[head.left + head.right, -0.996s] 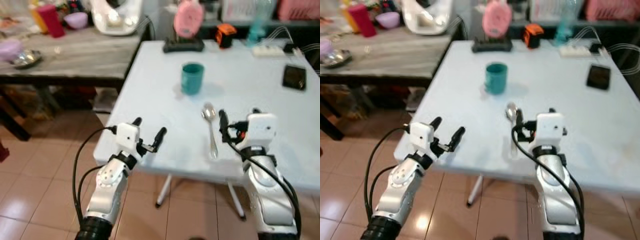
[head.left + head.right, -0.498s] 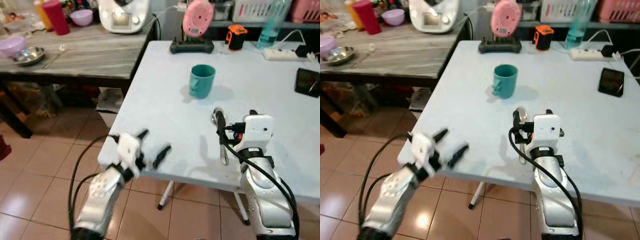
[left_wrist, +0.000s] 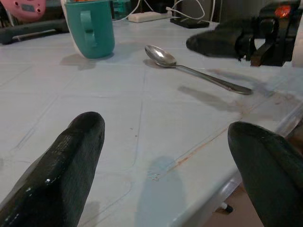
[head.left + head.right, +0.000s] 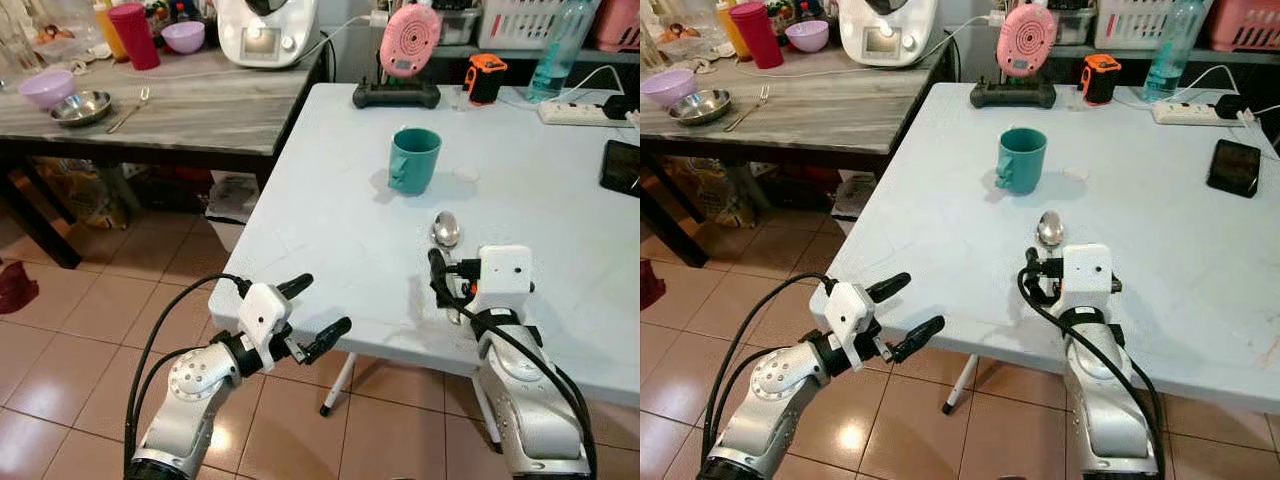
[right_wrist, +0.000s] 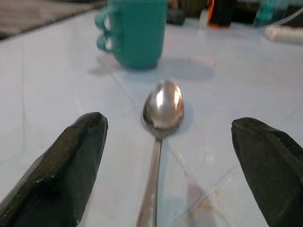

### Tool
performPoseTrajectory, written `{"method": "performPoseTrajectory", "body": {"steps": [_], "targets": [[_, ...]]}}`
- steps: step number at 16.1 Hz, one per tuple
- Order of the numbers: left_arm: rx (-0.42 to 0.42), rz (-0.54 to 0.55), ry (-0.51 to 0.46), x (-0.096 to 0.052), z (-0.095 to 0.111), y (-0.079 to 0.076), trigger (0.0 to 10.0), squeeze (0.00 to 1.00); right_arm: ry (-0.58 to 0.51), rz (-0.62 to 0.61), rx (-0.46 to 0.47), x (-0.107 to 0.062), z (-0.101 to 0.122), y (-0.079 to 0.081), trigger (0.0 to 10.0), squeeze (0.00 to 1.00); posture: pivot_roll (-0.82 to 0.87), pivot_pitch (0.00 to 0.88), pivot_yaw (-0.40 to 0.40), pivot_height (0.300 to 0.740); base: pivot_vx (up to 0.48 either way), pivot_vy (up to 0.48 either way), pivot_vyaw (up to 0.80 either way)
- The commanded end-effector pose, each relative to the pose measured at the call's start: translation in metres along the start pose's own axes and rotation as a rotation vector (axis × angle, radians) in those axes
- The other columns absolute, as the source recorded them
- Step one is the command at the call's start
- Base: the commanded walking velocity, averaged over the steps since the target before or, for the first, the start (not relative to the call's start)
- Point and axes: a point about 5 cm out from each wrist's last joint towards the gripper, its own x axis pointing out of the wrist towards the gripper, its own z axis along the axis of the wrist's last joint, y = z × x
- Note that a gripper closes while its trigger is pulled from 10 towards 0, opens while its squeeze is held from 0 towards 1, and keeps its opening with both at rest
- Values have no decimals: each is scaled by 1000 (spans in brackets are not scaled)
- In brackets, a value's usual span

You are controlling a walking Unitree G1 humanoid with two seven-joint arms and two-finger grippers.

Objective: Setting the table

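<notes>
Spoon (image 4: 445,232) on desk (image 4: 330,200), mug (image 4: 413,160) at its 11 o'clock.
Right end effector (image 5: 161,142) spread astride spoon handle; left end effector (image 4: 312,315) spread at desk edge.

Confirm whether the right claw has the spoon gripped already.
No: the right claw is open, its fingers spread wide to either side of the spoon, which lies flat on the white table untouched.
</notes>
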Motion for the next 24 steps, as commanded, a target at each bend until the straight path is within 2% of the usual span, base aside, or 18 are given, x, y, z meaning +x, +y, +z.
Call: {"method": "performPoseTrajectory", "body": {"steps": [1,6,10,11,12,13,14,17,24], "targets": [[14,-18,3,-2,1,-2,10000,0,25,8,3,3,-1,-1,10000,0,-288,116,84,740,0,0,0],[10,-32,7,-2,-1,-4,10000,0,78,24,4,18,-2,-4,10000,0,-286,121,83,740,0,0,0],[8,-43,5,-1,-1,-4,10000,0,136,66,0,28,-8,0,10000,0,-279,122,79,740,0,0,0],[9,-44,4,-2,0,-4,10000,0,170,77,15,30,-12,3,9098,0,-277,122,79,740,0,0,0],[10,-44,4,-2,0,-4,10000,0,184,79,18,30,-15,4,5804,0,-276,122,79,740,0,0,0],[10,-43,4,-2,0,-4,10000,0,189,87,13,31,-17,6,353,0,-276,121,80,740,0,0,0],[9,-44,5,-2,0,-4,10000,0,191,89,13,32,-18,6,0,0,-276,121,80,740,0,0,0],[4,-52,3,-3,0,-4,10000,0,215,98,18,38,-21,10,0,0,-274,117,80,740,0,0,0],[4,-65,-4,-2,1,-4,10000,0,304,58,33,35,-36,-1,0,0,-276,111,80,740,0,0,0]]}}
